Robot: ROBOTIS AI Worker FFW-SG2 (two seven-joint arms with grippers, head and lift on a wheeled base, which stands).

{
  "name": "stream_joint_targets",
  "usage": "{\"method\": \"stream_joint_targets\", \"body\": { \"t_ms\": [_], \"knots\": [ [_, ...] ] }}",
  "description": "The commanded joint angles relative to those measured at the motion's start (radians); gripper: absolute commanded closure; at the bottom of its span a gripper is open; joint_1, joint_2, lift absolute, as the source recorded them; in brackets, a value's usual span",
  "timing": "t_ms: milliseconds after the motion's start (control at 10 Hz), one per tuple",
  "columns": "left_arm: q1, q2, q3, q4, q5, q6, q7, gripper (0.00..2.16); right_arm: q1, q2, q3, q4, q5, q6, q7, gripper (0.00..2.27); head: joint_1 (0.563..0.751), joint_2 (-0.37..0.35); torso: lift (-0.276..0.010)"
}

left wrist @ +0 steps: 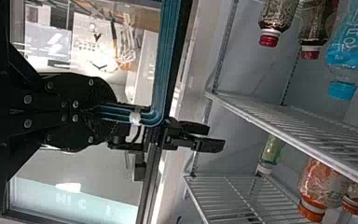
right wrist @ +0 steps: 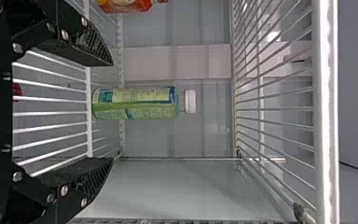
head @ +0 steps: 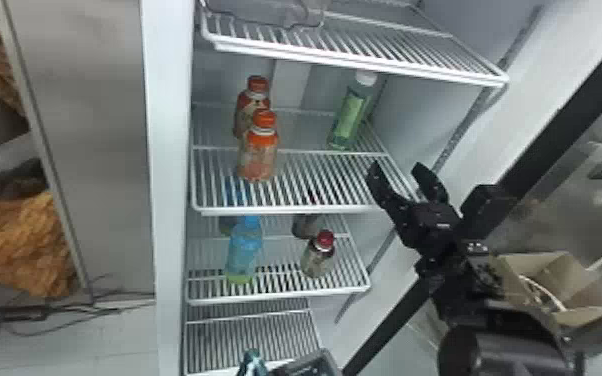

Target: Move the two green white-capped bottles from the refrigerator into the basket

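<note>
Green white-capped bottle standing on the shelf, right gripper waiting open

The green white-capped bottle (head: 349, 117) is standing upright near the right wall of the refrigerator (head: 167, 150), towards the back of its shelf (head: 285, 210). The right gripper (head: 397, 169) is hovering by that shelf's front right corner, its two fingers spreading wide and holding nothing. The bottle is standing beyond them, apart from both.

In the left wrist view, the left gripper's (left wrist: 113, 111) fingers are closed together on nothing, with blue cables running along the arm behind them.

On the green bottle's shelf, two orange-capped bottles (head: 258, 157) are standing at the left, one behind the other. On the next shelf down (head: 277, 295), a blue bottle (head: 245, 250) is standing left of a red-capped bottle (head: 318, 257). A cardboard box (head: 585, 280) is sitting outside, to the right.
</note>
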Motion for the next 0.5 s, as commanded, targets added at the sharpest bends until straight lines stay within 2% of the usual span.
{"method": "stream_joint_targets", "body": {
  "t_ms": [0, 400],
  "knots": [
    [0.0, 0.0, -0.001, 0.0, 0.0, 0.002, 0.0, 1.22, -0.039, -0.006, 0.01, 0.044, 0.005, -0.022, -0.001, 0.22, 0.695, -0.35, -0.004],
    [-0.005, 0.0, -0.003, 0.0, 0.0, 0.002, 0.001, 1.22, -0.139, -0.018, 0.028, 0.189, -0.021, -0.069, 0.0, 0.13, 0.695, -0.35, -0.004]
  ]
}}
